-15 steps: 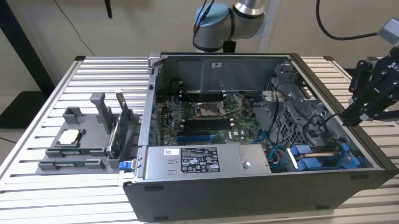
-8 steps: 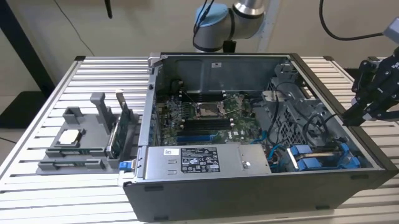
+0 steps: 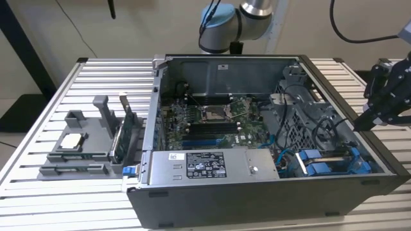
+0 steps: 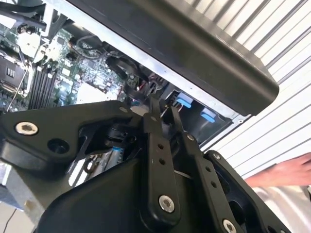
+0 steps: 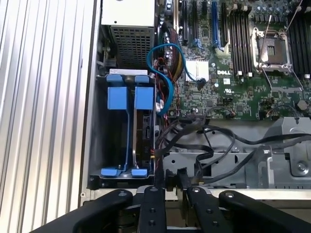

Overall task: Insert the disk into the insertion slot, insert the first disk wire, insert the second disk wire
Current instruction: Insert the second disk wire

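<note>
The open computer case (image 3: pixel 257 202) lies on a slatted table. At its front corner, on the exterior view's right, is the insertion slot (image 3: pixel 352 147) (image 5: pixel 97 141), a grey metal bay. The disk's bright blue carrier (image 3: pixel 316 162) (image 5: pixel 121 97) sits inside this bay, and its blue tabs (image 4: pixel 183 102) also appear in the second wrist view. Little of the drive body shows. My black gripper (image 3: pixel 363 122) (image 5: pixel 170 177) (image 4: pixel 164 109) hovers just outside the case wall beside the bay. Loose black wires (image 5: pixel 194 138) and a blue cable (image 5: pixel 165 53) lie next to the bay.
A grey labelled power-supply box (image 3: pixel 205 166) lies along the front of the case, with the motherboard (image 3: pixel 212 120) behind it. On the exterior view's left a grey fixture (image 3: pixel 83 144) holds other parts. A person's hand (image 4: pixel 286 172) rests on the table near the case.
</note>
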`<state>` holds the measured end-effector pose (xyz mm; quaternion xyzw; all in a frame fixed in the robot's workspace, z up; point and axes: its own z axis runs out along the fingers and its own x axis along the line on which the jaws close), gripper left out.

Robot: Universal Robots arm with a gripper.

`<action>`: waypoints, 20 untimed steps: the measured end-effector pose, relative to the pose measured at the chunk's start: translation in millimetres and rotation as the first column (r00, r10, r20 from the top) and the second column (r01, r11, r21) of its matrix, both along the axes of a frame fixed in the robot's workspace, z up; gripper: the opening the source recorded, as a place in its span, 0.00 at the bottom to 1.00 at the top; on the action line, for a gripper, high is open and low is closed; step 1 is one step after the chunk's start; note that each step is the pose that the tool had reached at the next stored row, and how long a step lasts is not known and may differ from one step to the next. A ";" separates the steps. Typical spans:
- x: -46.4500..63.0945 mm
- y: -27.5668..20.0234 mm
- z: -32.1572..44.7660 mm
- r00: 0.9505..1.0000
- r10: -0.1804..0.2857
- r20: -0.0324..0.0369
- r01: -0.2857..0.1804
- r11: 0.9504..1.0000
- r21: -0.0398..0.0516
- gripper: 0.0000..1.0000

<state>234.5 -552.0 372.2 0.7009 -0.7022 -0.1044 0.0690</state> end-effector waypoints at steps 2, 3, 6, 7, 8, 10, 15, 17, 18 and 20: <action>0.0 -0.6 -0.3 1.000 0.000 -0.003 0.000 1.000 0.000 0.17; 0.0 -0.7 -0.4 1.000 0.000 -0.005 0.000 1.000 0.000 0.17; 0.0 -1.4 -0.6 1.000 0.000 -0.007 0.000 1.000 0.000 0.17; 0.0 -1.6 -0.6 1.000 0.000 -0.008 0.000 1.000 0.000 0.17; 0.0 -1.8 -0.6 1.000 0.000 -0.008 0.000 1.000 0.000 0.17; 0.0 -2.1 -0.6 1.000 0.000 -0.008 0.000 1.000 0.000 0.17; 0.0 -2.3 -0.7 1.000 0.000 -0.008 0.000 1.000 0.000 0.16; 0.0 -2.3 -0.6 1.000 0.000 -0.008 0.000 1.000 0.000 0.16; 0.0 -2.3 -0.7 1.000 0.000 -0.008 0.000 1.000 0.000 0.16; 0.0 -2.3 -0.6 1.000 0.000 -0.008 0.000 1.000 0.000 0.16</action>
